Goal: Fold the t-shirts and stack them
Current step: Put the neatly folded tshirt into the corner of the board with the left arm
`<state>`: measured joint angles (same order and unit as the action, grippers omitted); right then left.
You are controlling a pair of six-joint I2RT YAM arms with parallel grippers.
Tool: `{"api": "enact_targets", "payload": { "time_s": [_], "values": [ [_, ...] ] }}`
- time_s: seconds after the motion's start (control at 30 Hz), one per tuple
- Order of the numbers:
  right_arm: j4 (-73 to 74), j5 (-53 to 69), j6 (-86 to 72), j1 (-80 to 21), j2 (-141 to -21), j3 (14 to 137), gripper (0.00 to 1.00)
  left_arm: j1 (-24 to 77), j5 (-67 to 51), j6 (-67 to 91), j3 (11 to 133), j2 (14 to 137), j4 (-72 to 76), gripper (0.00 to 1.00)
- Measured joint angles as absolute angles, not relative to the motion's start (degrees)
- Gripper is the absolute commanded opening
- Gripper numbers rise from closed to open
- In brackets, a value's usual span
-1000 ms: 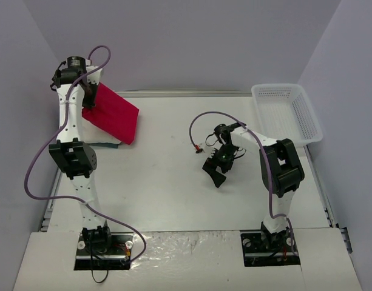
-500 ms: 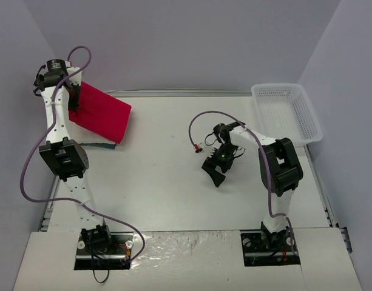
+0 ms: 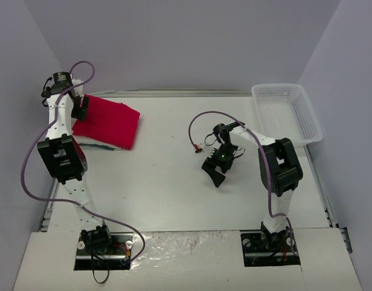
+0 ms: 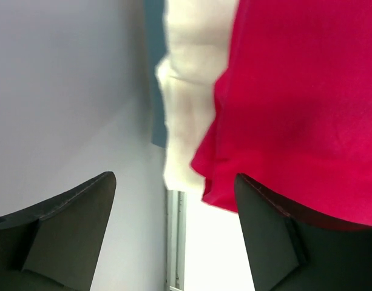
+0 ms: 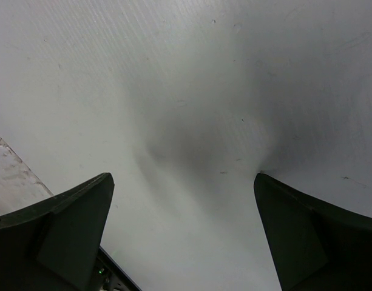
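Top external view: hangs right pincer [image 3: 215, 172] spread wide, empty, over mid tabletop [image 3: 161, 188]. Farther back left, has just sprung left pincer [image 4: 173, 179] open, dropping bright red folded cloth t-shirt [image 3: 111, 121] flat atop cream folded cloth t-shirt [image 4: 186, 91]. Leaves stack seemingly complete.

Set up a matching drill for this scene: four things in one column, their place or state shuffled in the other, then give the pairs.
Column one
1. red t-shirt
2. white t-shirt
3. mesh basket
4. right gripper

Column two
A. at the far right corner of the table
B. jaws open above bare table
C. lying on top of another shirt, far left
D. underneath another shirt, one edge showing

Pairs: 1-C, 2-D, 3-A, 4-B
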<state>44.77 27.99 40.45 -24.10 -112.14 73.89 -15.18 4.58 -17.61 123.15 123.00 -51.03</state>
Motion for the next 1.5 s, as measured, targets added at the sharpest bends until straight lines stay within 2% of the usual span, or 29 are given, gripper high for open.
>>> {"api": "enact_targets", "payload": {
  "time_s": [0.13,0.3,0.53,0.67,0.83,1.0,1.27,1.5],
  "values": [
    [44.8,28.0,40.4,-24.1,-112.0,73.8,1.0,-15.2,5.3,-17.6,121.1,116.9,-48.3,0.78],
    [44.0,28.0,40.2,-24.1,-110.3,73.5,1.0,-15.1,1.0,-16.9,112.6,102.2,-45.1,0.78],
    [42.0,25.6,36.6,-23.4,-107.9,74.8,1.0,-13.5,-13.5,-15.0,88.6,77.7,-37.3,0.82],
    [40.1,22.9,33.8,-20.4,-101.3,80.8,1.0,-10.2,-21.2,-17.0,72.9,68.4,-31.6,0.84],
    [34.0,16.5,30.3,-16.6,-89.3,84.9,1.0,-8.7,-26.2,-17.8,60.6,68.4,-27.9,0.91],
    [28.4,9.7,26.9,-16.1,-81.3,79.8,1.0,-8.7,-26.0,-17.1,56.4,69.9,-26.0,0.93],
    [22.3,4.0,20.5,-13.1,-79.5,66.4,1.0,-8.8,-25.4,-16.8,56.0,69.3,-22.0,0.93],
    [16.3,-0.5,16.2,-10.0,-79.3,64.0,1.0,-8.8,-25.7,-16.3,55.1,69.6,-21.1,0.94]
  ]
}}
